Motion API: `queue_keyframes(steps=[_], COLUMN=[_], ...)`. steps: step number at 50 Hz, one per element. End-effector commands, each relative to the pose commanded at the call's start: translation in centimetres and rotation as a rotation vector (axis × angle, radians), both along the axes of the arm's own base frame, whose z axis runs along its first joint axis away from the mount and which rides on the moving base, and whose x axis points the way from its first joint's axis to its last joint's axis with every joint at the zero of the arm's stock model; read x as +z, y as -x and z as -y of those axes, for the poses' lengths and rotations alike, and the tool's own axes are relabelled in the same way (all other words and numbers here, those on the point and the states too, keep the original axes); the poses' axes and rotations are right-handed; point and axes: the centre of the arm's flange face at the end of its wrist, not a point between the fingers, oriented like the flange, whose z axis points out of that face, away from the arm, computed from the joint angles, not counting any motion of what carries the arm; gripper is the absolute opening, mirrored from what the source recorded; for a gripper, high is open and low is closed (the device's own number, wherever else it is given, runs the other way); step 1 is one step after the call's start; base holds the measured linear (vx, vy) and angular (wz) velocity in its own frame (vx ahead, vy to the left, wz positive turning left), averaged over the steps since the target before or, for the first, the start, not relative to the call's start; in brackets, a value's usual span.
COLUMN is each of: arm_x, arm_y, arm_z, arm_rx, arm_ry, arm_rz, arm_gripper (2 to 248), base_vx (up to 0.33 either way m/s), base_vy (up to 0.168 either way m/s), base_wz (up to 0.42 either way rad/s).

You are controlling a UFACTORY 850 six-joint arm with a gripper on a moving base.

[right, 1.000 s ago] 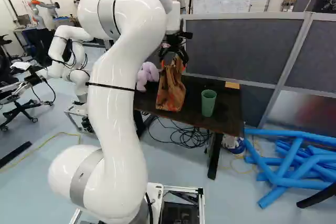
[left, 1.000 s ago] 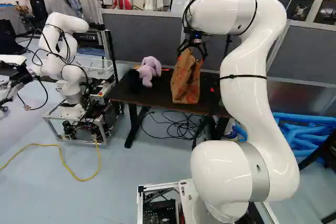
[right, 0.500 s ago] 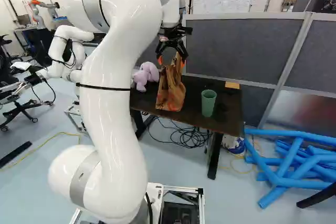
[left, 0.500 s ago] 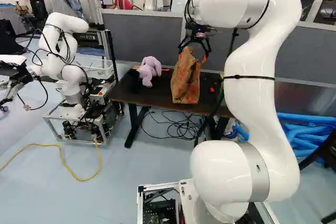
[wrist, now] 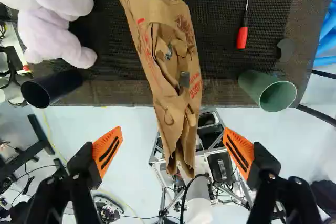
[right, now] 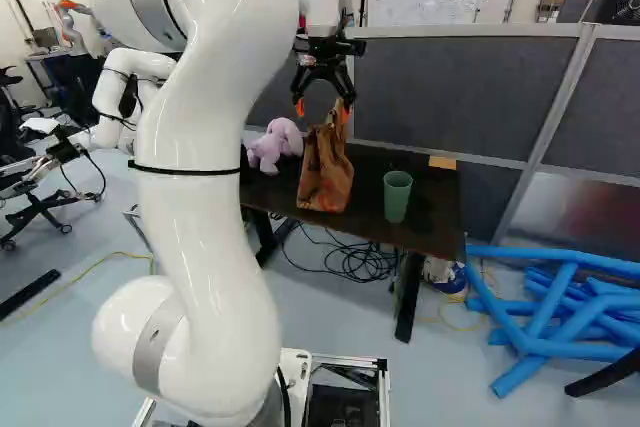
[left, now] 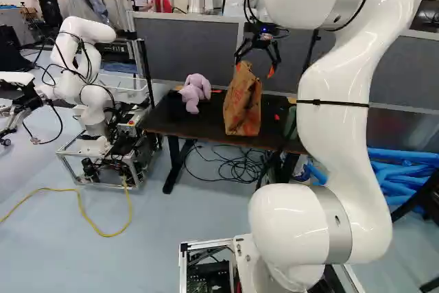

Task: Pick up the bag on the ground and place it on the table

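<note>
Above the table, my gripper [left: 255, 66] hangs with its fingers spread, close over the top of the brown paper bag [left: 242, 109]. The bag stands upright on the dark table [left: 202, 127], near its front edge. From the wrist, the gripper [wrist: 172, 148] shows its orange pads far apart. The crumpled top of the bag [wrist: 184, 30] reaches into the space between them, with a gap on each side, and neither pad touches it.
A purple plush toy [left: 195, 88] and a dark cup [wrist: 51, 88] are beside the bag; a green cup [right: 397, 197] and a red screwdriver [wrist: 242, 36] lie across from them. Another robot [left: 86, 90] stands left; blue tubes [right: 560, 322] are at right.
My arm has drawn up and back, lifting the open gripper from around the bag's top to above it. The bag has stayed in place on the table, and the base has not moved.
</note>
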Motion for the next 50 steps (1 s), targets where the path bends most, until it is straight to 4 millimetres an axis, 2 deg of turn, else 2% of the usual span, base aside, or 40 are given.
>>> queue_keyframes(steps=[17,50], arm_x=[2.4,2.6], arm_y=[1.6,1.8], arm_z=[-0.2,-0.3], arm_rx=[0.003,0.003], arm_ry=[-0.003,-0.005], arm_rz=[-0.015,-0.023], arm_gripper=[247,247], base_vx=[0.0,0.0], base_vy=[0.0,0.0], base_wz=[0.0,0.0])
